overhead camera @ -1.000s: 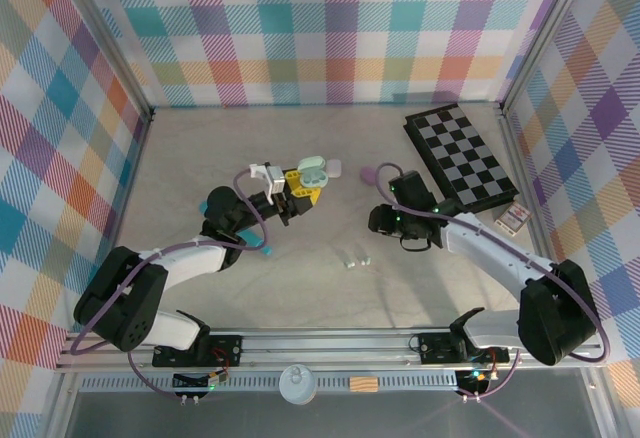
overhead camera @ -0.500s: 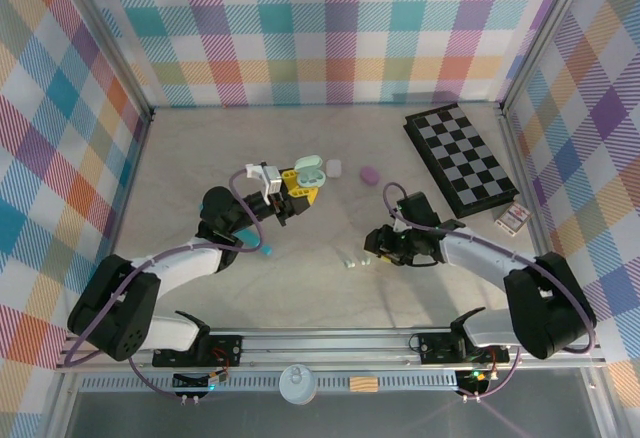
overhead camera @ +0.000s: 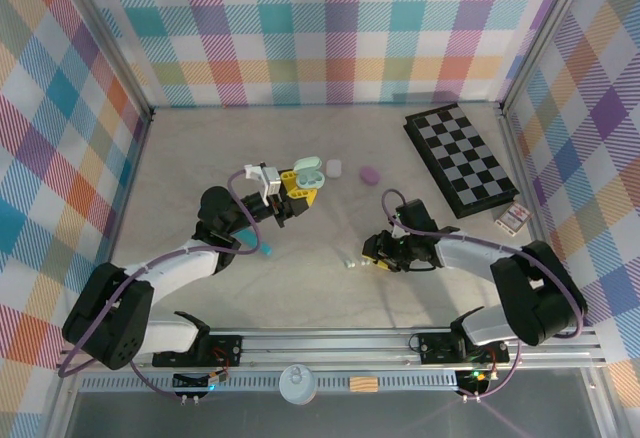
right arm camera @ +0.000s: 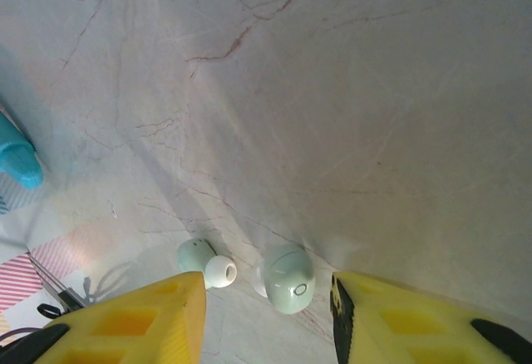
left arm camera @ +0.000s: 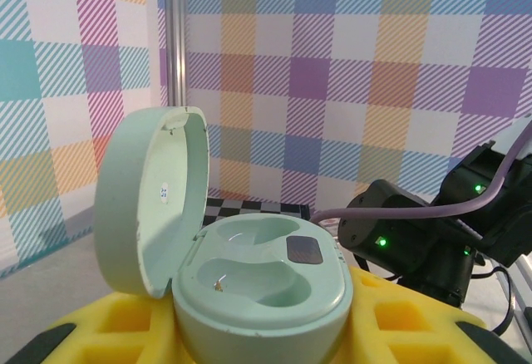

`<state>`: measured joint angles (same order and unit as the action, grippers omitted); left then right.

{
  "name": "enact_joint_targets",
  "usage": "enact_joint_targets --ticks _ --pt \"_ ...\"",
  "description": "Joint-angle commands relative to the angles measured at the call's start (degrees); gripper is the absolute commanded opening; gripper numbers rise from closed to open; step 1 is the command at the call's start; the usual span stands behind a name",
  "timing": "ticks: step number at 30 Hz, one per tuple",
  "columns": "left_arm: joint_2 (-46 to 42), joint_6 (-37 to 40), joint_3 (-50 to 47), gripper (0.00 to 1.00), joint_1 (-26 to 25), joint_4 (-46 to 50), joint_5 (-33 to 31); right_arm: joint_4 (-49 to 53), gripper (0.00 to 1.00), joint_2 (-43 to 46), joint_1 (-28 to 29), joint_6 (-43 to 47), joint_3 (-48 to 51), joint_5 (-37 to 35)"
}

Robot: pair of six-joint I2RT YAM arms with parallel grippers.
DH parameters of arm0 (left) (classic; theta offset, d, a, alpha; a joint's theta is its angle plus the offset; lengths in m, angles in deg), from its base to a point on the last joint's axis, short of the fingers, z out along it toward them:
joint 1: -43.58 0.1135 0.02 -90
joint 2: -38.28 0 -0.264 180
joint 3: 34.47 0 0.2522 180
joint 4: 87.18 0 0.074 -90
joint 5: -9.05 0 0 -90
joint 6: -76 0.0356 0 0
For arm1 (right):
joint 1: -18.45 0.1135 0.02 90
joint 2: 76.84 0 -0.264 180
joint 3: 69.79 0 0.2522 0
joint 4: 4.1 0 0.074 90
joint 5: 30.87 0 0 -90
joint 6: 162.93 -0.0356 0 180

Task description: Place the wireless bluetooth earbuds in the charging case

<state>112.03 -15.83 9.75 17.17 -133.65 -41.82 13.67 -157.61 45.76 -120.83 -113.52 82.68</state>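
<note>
A mint charging case (left arm camera: 264, 287) stands open with its lid (left arm camera: 148, 198) up on the left and both wells bare. My left gripper (left arm camera: 266, 335) is shut on its base with yellow fingers (left arm camera: 108, 331). From above, the case (overhead camera: 309, 168) is held up left of the table's middle by the left gripper (overhead camera: 300, 184). Two pale mint earbuds (overhead camera: 349, 262) lie on the table. In the right wrist view, one earbud (right arm camera: 288, 279) lies between my open right gripper's (right arm camera: 268, 318) yellow fingers (right arm camera: 137, 322). The other earbud (right arm camera: 200, 261) lies by the left finger. The right gripper (overhead camera: 376, 256) is low beside them.
A chessboard (overhead camera: 468, 158) lies at the back right, with a small card box (overhead camera: 513, 219) near its front corner. A white case (overhead camera: 335, 168) and a purple case (overhead camera: 369, 174) sit behind the middle. A teal cylinder (overhead camera: 265, 249) lies beside the left arm.
My right gripper has swung left and down toward the near side, ending low right beside the two earbuds. The left gripper keeps the open case in about the same place.
</note>
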Motion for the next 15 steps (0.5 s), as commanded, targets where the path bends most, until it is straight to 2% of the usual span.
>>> enact_joint_targets --ticks 1,15 --pt "-1.4 1.3 -0.1 0.31 0.4 -0.5 1.0 -2.4 0.43 -1.2 -0.2 -1.0 1.1 2.0" --pt "-2.4 1.6 -0.1 0.31 0.4 0.8 1.0 -6.3 0.37 -3.4 -0.2 -1.4 1.3 4.2"
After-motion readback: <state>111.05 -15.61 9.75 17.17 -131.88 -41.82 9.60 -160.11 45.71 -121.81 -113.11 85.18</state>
